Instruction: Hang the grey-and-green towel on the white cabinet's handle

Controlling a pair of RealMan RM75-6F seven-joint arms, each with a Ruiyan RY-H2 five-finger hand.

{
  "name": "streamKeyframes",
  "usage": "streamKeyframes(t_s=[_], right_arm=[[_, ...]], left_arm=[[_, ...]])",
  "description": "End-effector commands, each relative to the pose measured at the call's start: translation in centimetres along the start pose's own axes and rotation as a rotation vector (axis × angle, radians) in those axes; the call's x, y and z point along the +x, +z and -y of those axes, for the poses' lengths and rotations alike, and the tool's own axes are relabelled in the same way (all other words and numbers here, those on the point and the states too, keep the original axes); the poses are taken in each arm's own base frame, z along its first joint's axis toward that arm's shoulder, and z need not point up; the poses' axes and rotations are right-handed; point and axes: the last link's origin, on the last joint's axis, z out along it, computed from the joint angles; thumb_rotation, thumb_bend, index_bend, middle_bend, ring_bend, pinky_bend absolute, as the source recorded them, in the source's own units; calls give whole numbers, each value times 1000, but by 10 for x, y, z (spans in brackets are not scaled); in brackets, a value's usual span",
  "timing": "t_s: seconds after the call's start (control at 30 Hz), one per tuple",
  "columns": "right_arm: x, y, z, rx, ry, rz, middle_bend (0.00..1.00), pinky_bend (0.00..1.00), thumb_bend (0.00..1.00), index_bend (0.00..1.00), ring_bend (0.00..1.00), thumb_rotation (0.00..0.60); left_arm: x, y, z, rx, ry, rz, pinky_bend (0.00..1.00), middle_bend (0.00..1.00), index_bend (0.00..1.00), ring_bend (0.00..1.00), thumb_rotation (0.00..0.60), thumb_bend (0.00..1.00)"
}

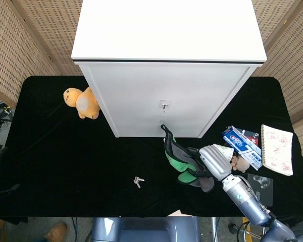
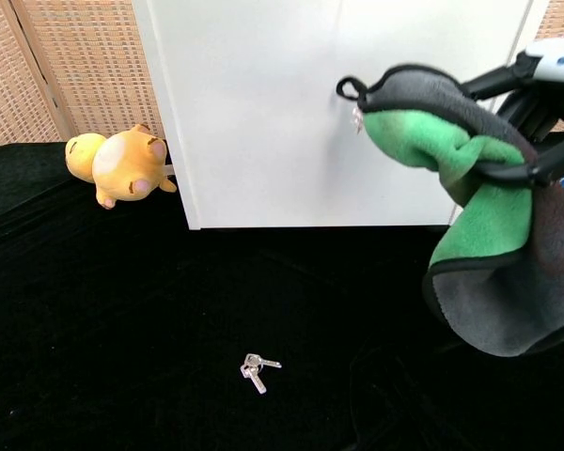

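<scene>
**Towel Up Off the Table, Cabinet Door Just Ahead**

In front of the tall white cabinet (image 1: 166,91), the right hand (image 1: 215,160) has the grey-and-green terry towel (image 2: 470,216) gripped and lifted clear of the black tablecloth (image 1: 65,156). The fingers (image 2: 508,89) are wrapped around a bunched fold, and the rest of the cloth droops below in a heavy grey-backed flap! From the chest camera, the towel's small black hanging loop (image 2: 346,88) sticks out at its left tip, right against the white door panel. The head camera shows that loop end pointing up at the cabinet's little metal handle (image 1: 164,105), sitting below it near the cabinet's base; whether it touches the door I can't tell.

The left hand is just in view at the left edge of the head camera.

Elsewhere on the cloth: an orange-and-yellow plush toy (image 1: 82,102) lies against the cabinet's left side, and a small bunch of silver keys (image 1: 137,181) sits out in the open, left of the towel. Over on the right there's a blue-and-red toothpaste box (image 1: 241,142), a white spiral notebook with red scribbles (image 1: 276,149) and a black box (image 1: 257,182) beside the right forearm.
</scene>
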Motion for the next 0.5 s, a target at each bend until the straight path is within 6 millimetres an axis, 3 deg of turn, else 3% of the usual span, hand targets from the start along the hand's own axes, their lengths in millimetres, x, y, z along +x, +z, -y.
streamKeyframes(t_s=[0.03, 0.5], right_arm=[[12, 1, 9, 64, 43, 2, 984, 964, 754, 753, 973, 600], [46, 9, 26, 156, 132, -95, 984, 964, 753, 761, 973, 600]], left_arm=[[0, 0, 0, 1, 0, 0, 0, 0, 0, 0, 600, 0], [-1, 2, 0, 5, 3, 5, 0, 0, 0, 0, 600, 0]])
